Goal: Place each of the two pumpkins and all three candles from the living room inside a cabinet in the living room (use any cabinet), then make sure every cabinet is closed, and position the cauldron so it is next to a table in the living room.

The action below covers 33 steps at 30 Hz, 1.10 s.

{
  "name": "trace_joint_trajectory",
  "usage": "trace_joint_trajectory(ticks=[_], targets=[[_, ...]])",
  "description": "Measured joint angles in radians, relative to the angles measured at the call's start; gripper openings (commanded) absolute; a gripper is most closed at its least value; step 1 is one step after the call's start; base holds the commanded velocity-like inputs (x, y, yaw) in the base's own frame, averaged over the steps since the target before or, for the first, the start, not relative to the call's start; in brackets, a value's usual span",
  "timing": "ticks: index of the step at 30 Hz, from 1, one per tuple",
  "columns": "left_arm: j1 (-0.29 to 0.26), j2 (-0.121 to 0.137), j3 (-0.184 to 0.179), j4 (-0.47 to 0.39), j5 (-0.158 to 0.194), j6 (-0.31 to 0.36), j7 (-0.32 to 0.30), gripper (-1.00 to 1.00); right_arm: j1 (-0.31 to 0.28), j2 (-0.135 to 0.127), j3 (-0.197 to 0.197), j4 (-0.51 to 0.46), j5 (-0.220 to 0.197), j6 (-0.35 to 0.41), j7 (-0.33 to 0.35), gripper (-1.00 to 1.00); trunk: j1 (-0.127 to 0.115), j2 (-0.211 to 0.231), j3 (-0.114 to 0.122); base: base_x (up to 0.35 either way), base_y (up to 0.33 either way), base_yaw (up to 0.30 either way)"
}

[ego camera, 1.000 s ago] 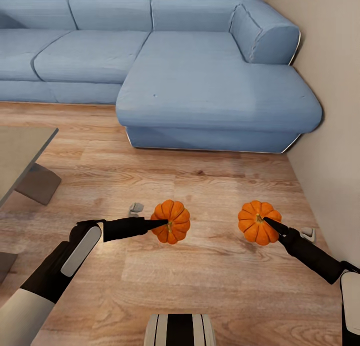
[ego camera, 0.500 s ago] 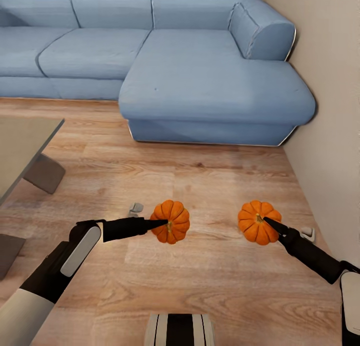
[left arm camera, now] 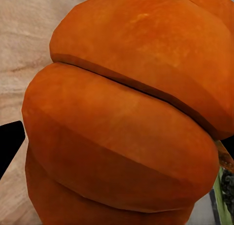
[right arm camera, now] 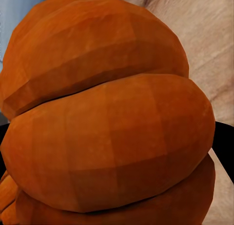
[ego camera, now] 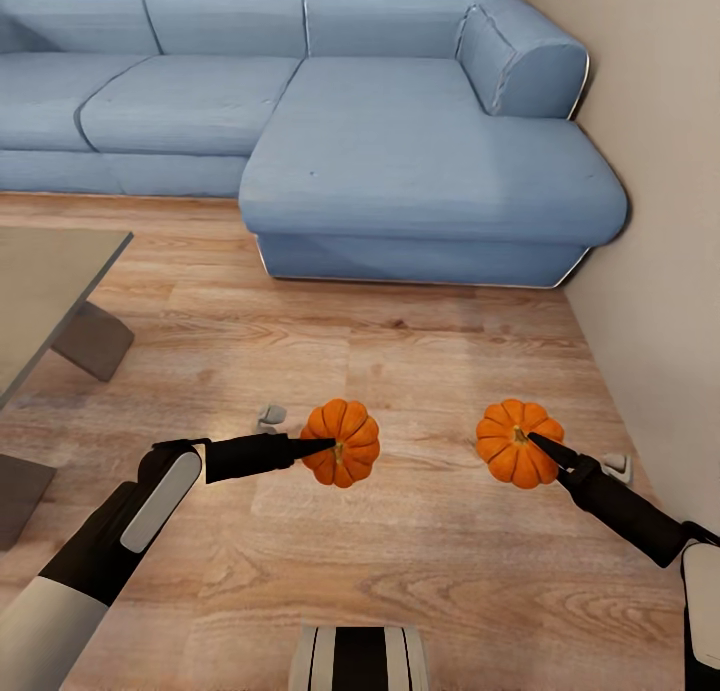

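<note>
Two orange ribbed pumpkins hang just above the wood floor in the head view. My left gripper (ego camera: pixel 326 449) is shut on the left pumpkin (ego camera: pixel 348 443), whose orange ribs (left arm camera: pixel 122 117) crowd the left wrist view with a black fingertip (left arm camera: pixel 9 147) at its side. My right gripper (ego camera: pixel 538 442) is shut on the right pumpkin (ego camera: pixel 508 444), seen close up (right arm camera: pixel 107 122) in the right wrist view. A small beige-grey part of my left gripper shows behind the left pumpkin. A similar part of my right gripper shows beyond my right arm. The table's (ego camera: pixel 45 271) glossy grey corner is at the left. Cabinet and cauldron are out of view.
A large blue corner sofa (ego camera: pixel 400 151) spans the back, its chaise reaching toward me. A beige wall (ego camera: pixel 660 271) runs down the right side. The table's dark base (ego camera: pixel 95 341) stands on the floor at left. Open wood floor (ego camera: pixel 400 361) lies between me and the sofa.
The whole view has shifted slightly: sofa and table slid right and the sofa's front edge rose, so the camera moved. Both pumpkins stay held in the same place in front of me.
</note>
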Motion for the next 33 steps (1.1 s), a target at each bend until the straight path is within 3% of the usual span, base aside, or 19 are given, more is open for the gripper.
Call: trace_joint_trajectory(ticks=[12, 28, 33], targets=[[0.000, 0.000, 0.000, 0.000, 0.000, -0.001, -0.004, -1.00, 0.000, 0.006, 0.003, -0.002, 0.003, 0.000, 0.000, -1.00, 0.000, 0.000, 0.000, -0.090, 0.000, 0.000], [0.000, 0.000, -0.001, 0.000, -0.001, -0.005, -0.001, -1.00, 0.000, 0.008, 0.004, -0.001, 0.006, 0.000, 0.001, -1.00, 0.000, 0.000, 0.000, -0.196, 0.000, 0.000], [0.000, 0.000, 0.000, 0.000, 0.001, -0.003, 0.000, -1.00, 0.000, 0.009, 0.005, -0.001, 0.006, 0.000, 0.001, -1.00, -0.002, 0.001, 0.019, -0.010, 0.000, 0.000]])
